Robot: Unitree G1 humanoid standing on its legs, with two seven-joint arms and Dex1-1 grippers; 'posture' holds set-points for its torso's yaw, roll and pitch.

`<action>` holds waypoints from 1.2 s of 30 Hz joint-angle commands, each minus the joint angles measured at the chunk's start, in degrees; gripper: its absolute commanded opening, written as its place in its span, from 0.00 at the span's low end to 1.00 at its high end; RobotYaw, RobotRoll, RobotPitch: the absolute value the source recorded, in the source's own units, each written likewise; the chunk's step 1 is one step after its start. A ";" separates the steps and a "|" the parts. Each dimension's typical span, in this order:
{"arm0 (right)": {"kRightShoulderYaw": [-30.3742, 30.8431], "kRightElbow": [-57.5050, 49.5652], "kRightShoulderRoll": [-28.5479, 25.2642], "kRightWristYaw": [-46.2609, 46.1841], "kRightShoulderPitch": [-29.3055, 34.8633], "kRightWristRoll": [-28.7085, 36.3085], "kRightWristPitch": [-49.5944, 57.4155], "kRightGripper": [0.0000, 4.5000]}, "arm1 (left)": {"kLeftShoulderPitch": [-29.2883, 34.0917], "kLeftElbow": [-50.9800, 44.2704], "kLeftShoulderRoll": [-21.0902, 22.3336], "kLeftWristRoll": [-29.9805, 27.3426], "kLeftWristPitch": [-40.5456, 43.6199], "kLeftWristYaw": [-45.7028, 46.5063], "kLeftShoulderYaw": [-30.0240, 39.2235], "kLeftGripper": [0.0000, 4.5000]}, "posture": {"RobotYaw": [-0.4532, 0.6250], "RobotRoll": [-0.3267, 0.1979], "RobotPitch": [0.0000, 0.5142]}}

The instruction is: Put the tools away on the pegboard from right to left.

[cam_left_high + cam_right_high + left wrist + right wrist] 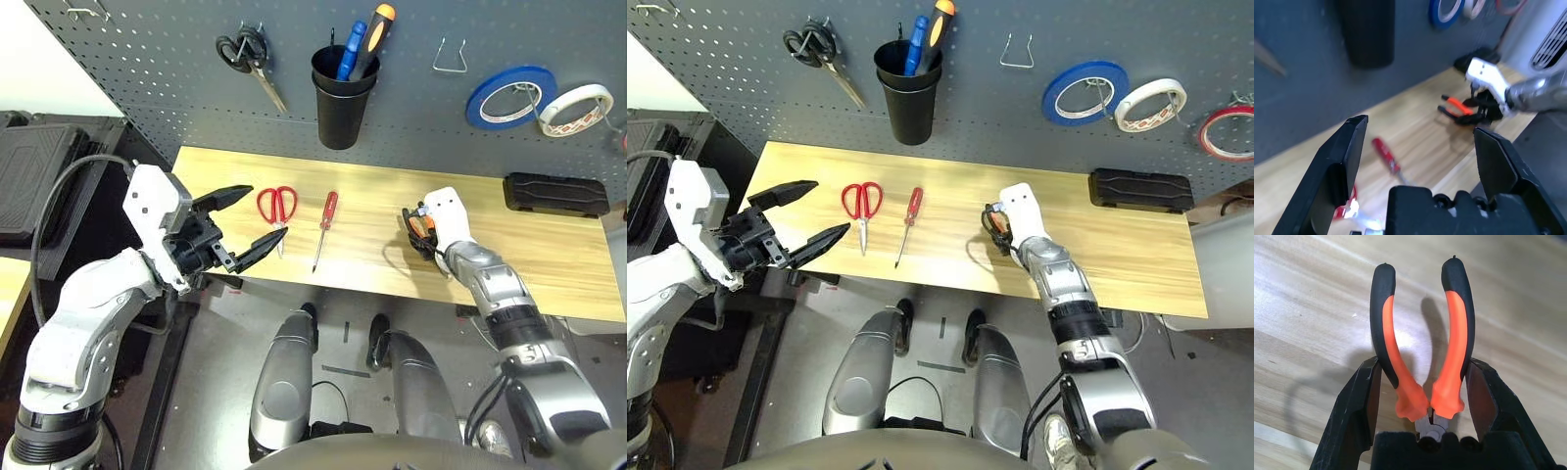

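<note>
While the right gripper (1422,396) pinches the orange-and-black-handled pliers (1422,347) near the pivot, both curved handles stick out ahead of the black fingers (1354,411), over the light wooden worktop (549,259). From the head camera, that gripper sits right of the worktop's middle, roughly midway between its front and back edges, with the pliers' shadow on the wood just beside it.

Over to the other side: the left gripper (253,217) hangs at the worktop's left end, its two black fingers spread wide with nothing between them, one tip high above the wood near the front edge.

Close by, the red-handled scissors (278,208) lie flat on the left part of the worktop, blades toward the front edge. Just to their right lies the slim red-handled screwdriver (326,223), handle toward the back, tip toward the front.

Up behind, the dark grey-blue perforated pegboard (147,69) carries black-handled scissors (249,57) on a hook, and a black cup (342,98) holding a blue-handled and an orange-and-black-handled tool. Further right there is a bare wire hook (449,57), then a blue tape roll (509,96) and a white tape roll (574,108) hanging side by side. And at the far right, the thin red tape ring (1229,131) is already on the board.

A flat black case (554,193) rests at the back right corner of the worktop.
</note>
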 commanded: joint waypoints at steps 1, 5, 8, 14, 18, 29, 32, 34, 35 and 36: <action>-1.45 -2.58 -1.11 1.01 2.66 0.40 -3.86 0.63 | -1.06 -2.76 -0.71 -3.68 -0.17 0.97 0.96 1.00 | 0.75 0.62 0.47; -2.71 -4.68 -1.96 0.95 4.18 0.57 -7.55 0.63 | -3.36 -3.85 -0.85 -6.28 -0.02 2.06 0.75 1.00 | 0.74 0.62 0.46; -3.50 -5.30 -2.22 0.66 4.88 0.39 -9.59 0.63 | -4.57 -3.94 -0.62 -7.21 0.00 2.50 0.33 1.00 | 0.73 0.62 0.45; -3.78 -7.28 -3.85 -0.01 7.28 -1.25 -19.30 0.63 | -7.58 -3.31 -0.85 -7.92 -0.60 3.05 -0.68 1.00 | 0.71 0.62 0.45; -4.56 -9.38 -4.01 -0.86 8.48 -1.50 -25.87 0.63 | -8.75 -2.55 -0.89 -7.87 -1.04 3.07 -0.85 1.00 | 0.71 0.62 0.45; -6.70 -17.77 -1.17 -1.92 9.75 0.97 -36.53 0.63 | -10.18 0.05 -0.34 -7.05 -2.35 1.76 -1.92 1.00 | 0.68 0.62 0.43; -6.49 -18.64 -0.37 -1.26 9.86 1.82 -39.68 0.63 | -10.67 0.91 -0.20 -6.87 -2.72 1.27 -2.24 1.00 | 0.67 0.62 0.43; -6.05 -19.68 0.27 -0.94 9.68 2.28 -41.54 0.63 | -10.96 1.40 -0.09 -6.72 -2.92 0.91 -2.45 1.00 | 0.67 0.62 0.43; -5.87 -20.15 0.55 -0.82 9.52 2.31 -42.11 0.63 | -11.07 1.59 -0.05 -6.67 -2.98 0.76 -2.48 1.00 | 0.67 0.62 0.43; -5.63 -20.74 0.91 -0.71 9.16 2.27 -42.86 0.63 | -11.22 1.79 -0.03 -6.61 -3.03 0.60 -2.54 1.00 | 0.67 0.62 0.43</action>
